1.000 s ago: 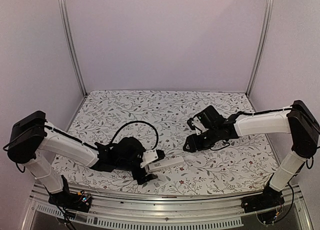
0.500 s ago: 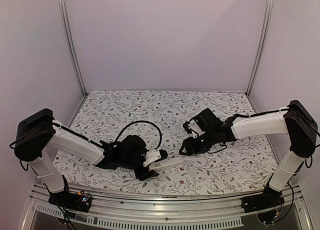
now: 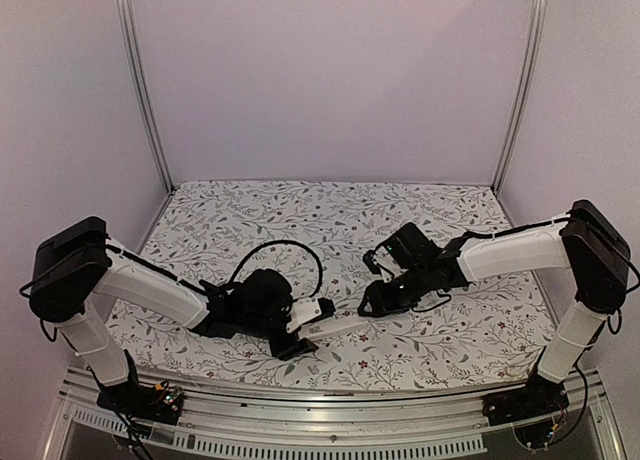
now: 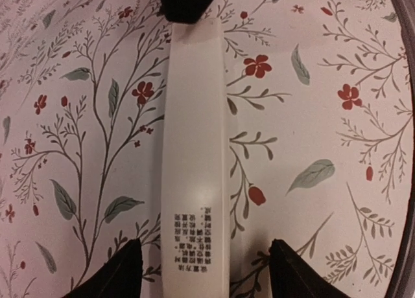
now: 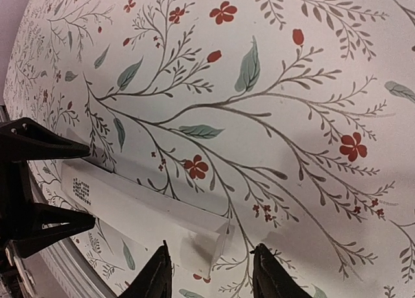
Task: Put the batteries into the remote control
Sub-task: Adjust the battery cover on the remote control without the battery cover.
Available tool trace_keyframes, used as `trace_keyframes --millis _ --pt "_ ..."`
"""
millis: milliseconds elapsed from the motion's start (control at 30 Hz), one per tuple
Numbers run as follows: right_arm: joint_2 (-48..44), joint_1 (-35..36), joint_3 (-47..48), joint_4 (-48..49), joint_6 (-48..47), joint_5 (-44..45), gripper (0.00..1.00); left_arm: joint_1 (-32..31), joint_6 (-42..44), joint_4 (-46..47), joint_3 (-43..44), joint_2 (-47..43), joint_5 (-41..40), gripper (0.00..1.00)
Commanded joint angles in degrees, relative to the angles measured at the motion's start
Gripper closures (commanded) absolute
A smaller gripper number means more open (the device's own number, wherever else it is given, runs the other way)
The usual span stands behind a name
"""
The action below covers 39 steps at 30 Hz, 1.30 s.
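The remote control (image 3: 338,327) is a slim white bar lying flat on the floral cloth near the front edge. My left gripper (image 3: 299,341) straddles its left end. In the left wrist view the remote control (image 4: 194,142) runs between the two black fingertips (image 4: 117,275) with a small gap on each side, so my left gripper (image 4: 204,275) is open. My right gripper (image 3: 371,302) hovers at the bar's right end. In the right wrist view the end of the remote control (image 5: 194,233) lies just ahead of my open right gripper (image 5: 211,275). The batteries are out of view.
A floral cloth (image 3: 330,220) covers the table. A metal rail (image 3: 300,415) runs along the near edge, close to the remote. Frame posts (image 3: 140,90) stand at the back corners. A black cable loop (image 3: 290,250) arches over the left wrist.
My left gripper has narrowed around the remote's left end and settled lower. My right arm has moved left and down to the remote's right end, its jaws narrowing.
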Motion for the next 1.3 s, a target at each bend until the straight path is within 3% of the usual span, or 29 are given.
trace_keyframes --millis 0,233,500,700,1100,1267 --pt "1.68 0.5 -0.45 0.2 0.53 -0.42 0.59 0.78 -0.74 1.39 0.03 -3.43 2.06 0.3" --pt "2.55 0.86 -0.1 0.2 0.62 0.02 0.61 1.65 -2.12 4.59 -1.79 -8.86 2.7 0.27" --pt "3.36 0.93 -0.09 0.09 0.36 0.49 0.62 2.2 -2.96 -0.1 2.34 -2.16 -11.91 0.31" --pt "3.67 0.95 -0.14 -0.07 0.19 0.27 0.63 1.8 -3.8 -0.48 2.2 -1.31 -8.61 0.32" --pt "2.44 0.99 4.65 -3.33 -4.93 1.31 0.62 2.2 -4.23 1.1 -1.32 -11.71 -1.12 0.33" --pt "-2.03 1.02 6.53 -0.61 -15.73 1.83 0.49 3.52 -8.13 1.72 -2.93 -17.39 -4.0 0.29"
